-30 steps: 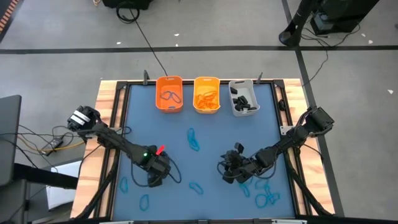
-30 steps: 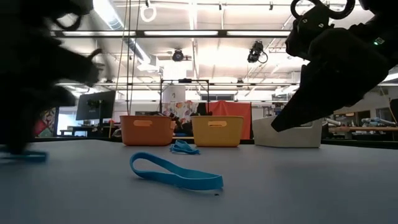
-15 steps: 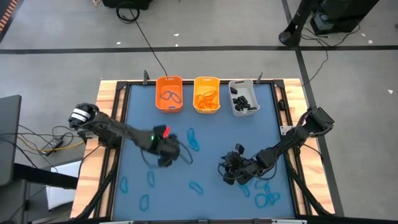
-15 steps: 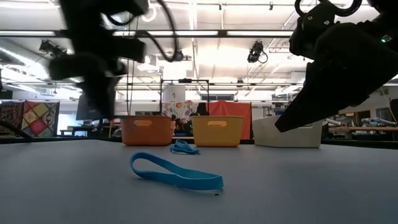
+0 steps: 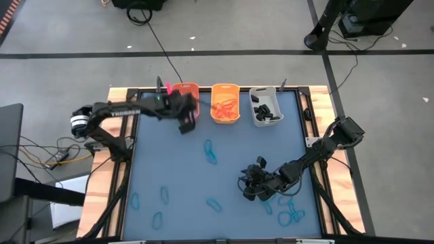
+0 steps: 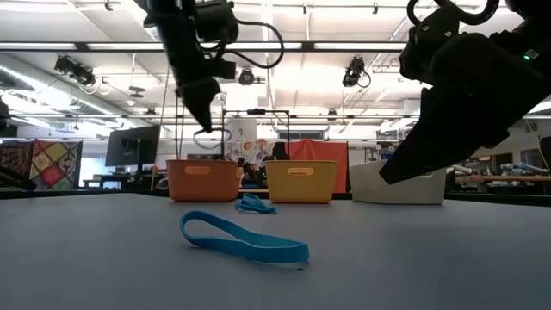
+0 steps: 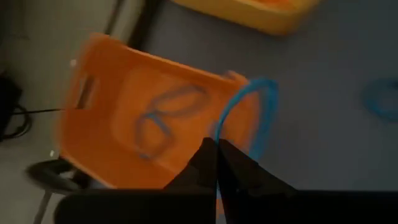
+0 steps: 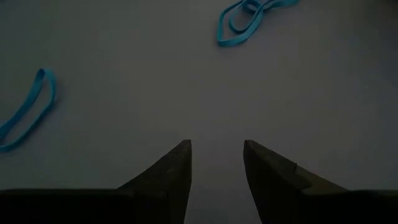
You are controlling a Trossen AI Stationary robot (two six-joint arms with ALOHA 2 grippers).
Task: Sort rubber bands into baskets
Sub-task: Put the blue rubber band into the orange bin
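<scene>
I am holding a thin blue rubber band (image 7: 249, 118) in my clamped left gripper (image 7: 214, 163) over the far-left orange plastic basket (image 5: 182, 91), my right gripper (image 8: 216, 154) is waiting part-open and empty over the near-right blue mat (image 5: 230, 152), and roughly ten scattered blue bands (image 5: 211, 152) are lying unsorted.

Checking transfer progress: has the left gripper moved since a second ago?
Yes. In the high view the left gripper went from the near-left table area up to the orange basket, shut on a blue rubber band.

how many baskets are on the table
3, in a row at the table's far edge: the orange basket on the left, the yellow-orange basket in the middle, the grey-white basket on the right.
</scene>
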